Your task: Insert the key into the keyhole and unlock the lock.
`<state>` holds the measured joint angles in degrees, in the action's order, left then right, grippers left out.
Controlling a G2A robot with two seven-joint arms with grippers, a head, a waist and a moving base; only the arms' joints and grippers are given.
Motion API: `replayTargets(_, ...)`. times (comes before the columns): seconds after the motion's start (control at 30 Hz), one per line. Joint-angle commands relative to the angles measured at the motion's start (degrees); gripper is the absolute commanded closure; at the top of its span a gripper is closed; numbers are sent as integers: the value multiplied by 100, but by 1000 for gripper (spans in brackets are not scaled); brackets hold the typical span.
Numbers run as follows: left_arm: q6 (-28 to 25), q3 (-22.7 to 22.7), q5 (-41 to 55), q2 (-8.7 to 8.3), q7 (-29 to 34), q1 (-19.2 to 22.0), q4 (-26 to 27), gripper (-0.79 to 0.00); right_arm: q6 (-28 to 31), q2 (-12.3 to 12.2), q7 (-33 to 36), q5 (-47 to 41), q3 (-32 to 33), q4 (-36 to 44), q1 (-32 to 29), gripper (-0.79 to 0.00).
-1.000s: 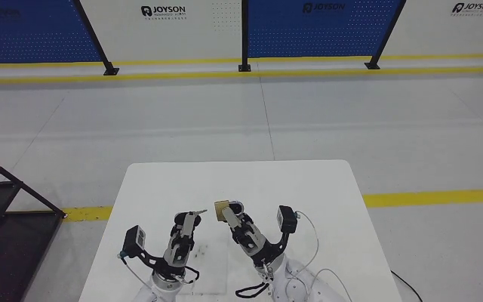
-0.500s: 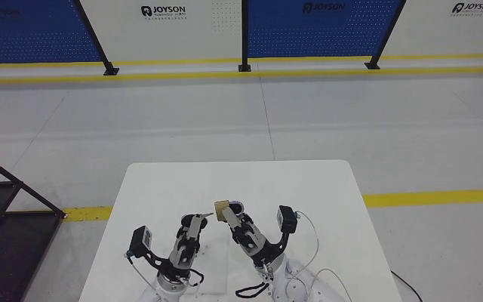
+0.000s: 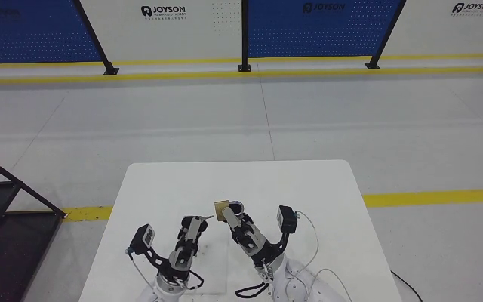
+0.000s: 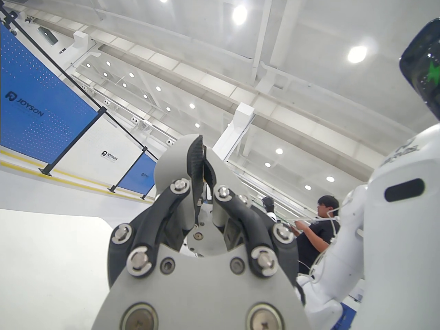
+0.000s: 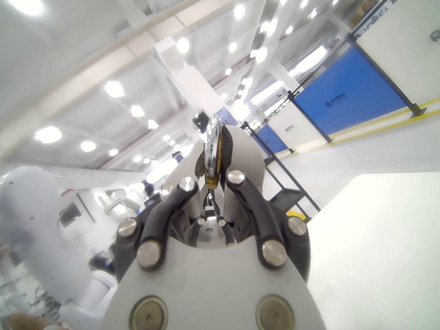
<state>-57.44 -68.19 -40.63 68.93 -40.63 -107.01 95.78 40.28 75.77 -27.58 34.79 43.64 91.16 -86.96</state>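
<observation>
It looks like the alignment step: the key does not appear to be in the keyhole yet, and the keyhole itself is too small to pick out. The left gripper (image 3: pixel 198 223) is pinched right down on the small silvery key (image 3: pixel 204 218), its tip pointing toward 2 o'clock. Just beside it, the right gripper (image 3: pixel 229 214) is clamped tight on the padlock (image 3: pixel 222 209), held above the white table (image 3: pixel 302 189) around its middle. The padlock has a squat brass body and a bright chrome shackle. The next move probably calls for a fine nudge to line blade with slot, then a straight push and a twist.
</observation>
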Motion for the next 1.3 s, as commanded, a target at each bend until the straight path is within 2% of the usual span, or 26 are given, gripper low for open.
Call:
replayTargets(0.0, -56, 27, 220, -6, 177, 29, -7, 0, 0, 0, 0, 0, 0, 0, 0, 0)
replayTargets(0.27, -56, -6, 645, -40, 591, 37, 80, 0, 0, 0, 0, 0, 0, 0, 0, 0)
replayTargets(1.27, -56, 109, 1355, -94, 1251, 120, 149, 0, 0, 0, 0, 0, 0, 0, 0, 0)
